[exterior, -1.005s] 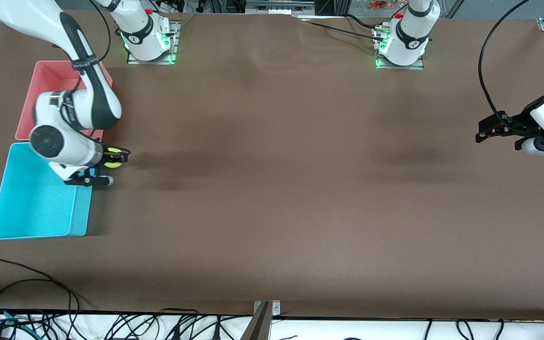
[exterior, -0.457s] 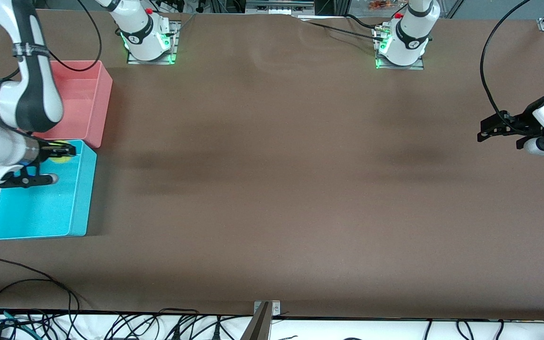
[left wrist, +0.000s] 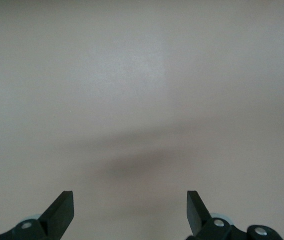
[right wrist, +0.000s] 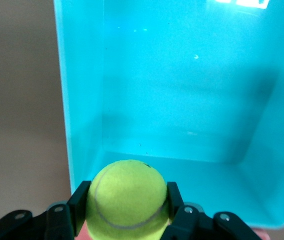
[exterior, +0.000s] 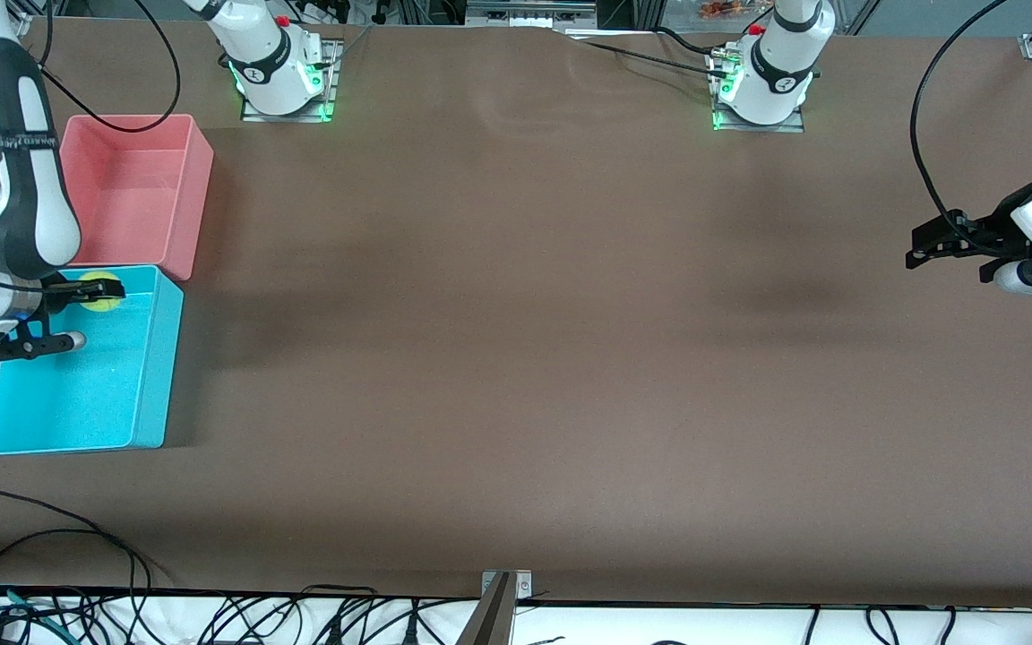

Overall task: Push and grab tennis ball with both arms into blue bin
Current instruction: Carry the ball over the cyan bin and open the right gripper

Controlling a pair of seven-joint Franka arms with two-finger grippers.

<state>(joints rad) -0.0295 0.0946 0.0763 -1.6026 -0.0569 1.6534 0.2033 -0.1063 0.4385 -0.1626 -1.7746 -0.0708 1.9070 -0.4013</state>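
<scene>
My right gripper (exterior: 97, 298) is shut on the yellow-green tennis ball (exterior: 103, 303) and holds it over the blue bin (exterior: 144, 394), above the bin's end next to the pink bin. In the right wrist view the ball (right wrist: 128, 198) sits clamped between the two black fingers (right wrist: 78, 205), with the bin's bare cyan floor (right wrist: 191, 100) below it. My left gripper (exterior: 924, 246) hangs open and empty over bare table at the left arm's end. In the left wrist view the left gripper (left wrist: 130, 212) shows only brown table between its fingertips.
A pink bin (exterior: 198, 188) of the same shape stands touching the blue bin, farther from the front camera. Both bins sit at the right arm's end of the brown table (exterior: 516, 358). Cables (exterior: 50, 555) lie along the table's front edge.
My right gripper has carried the ball from the table beside the blue bin to over the bin's inside. The left arm has barely moved.
</scene>
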